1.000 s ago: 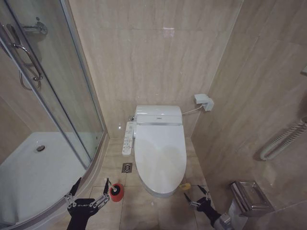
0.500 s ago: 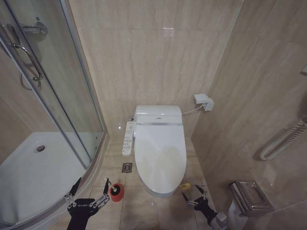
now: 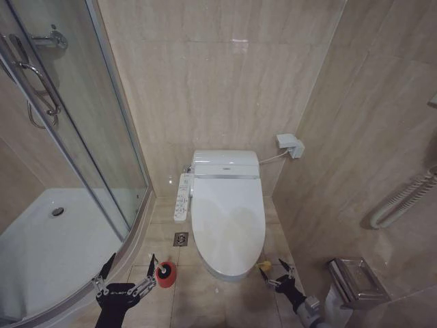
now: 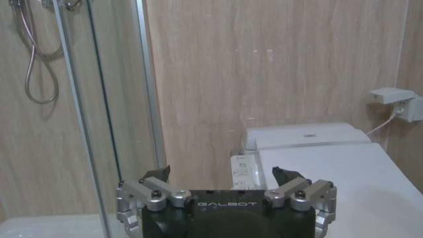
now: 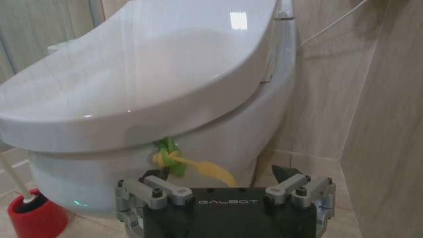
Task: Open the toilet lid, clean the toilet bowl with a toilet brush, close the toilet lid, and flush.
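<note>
Beige tile surrounded the right gripper point(image 3: 275, 275), fingers spread at five o'clock of the closed toilet lid point(image 3: 227, 217), just beside its green-yellow strap point(image 5: 173, 161) (presumably the lifting handle). At seven o'clock, the left gripper point(image 3: 126, 272) waited open beside the toilet brush point(image 3: 164, 273).

The lid point(image 3: 227, 215) lies shut on the bowl point(image 3: 220, 271) at centre, panel point(image 3: 182, 197) at its 9 o'clock. The red holder point(image 3: 165, 274) stands on the floor at the bowl's 8 o'clock, just beside the left gripper point(image 3: 127, 270), fingers spread. At the bowl's 4 o'clock the right gripper point(image 3: 277, 271) hangs with fingers apart near the yellow strap point(image 3: 263, 264). A shower door point(image 3: 82, 130) fills 9 o'clock.
</note>
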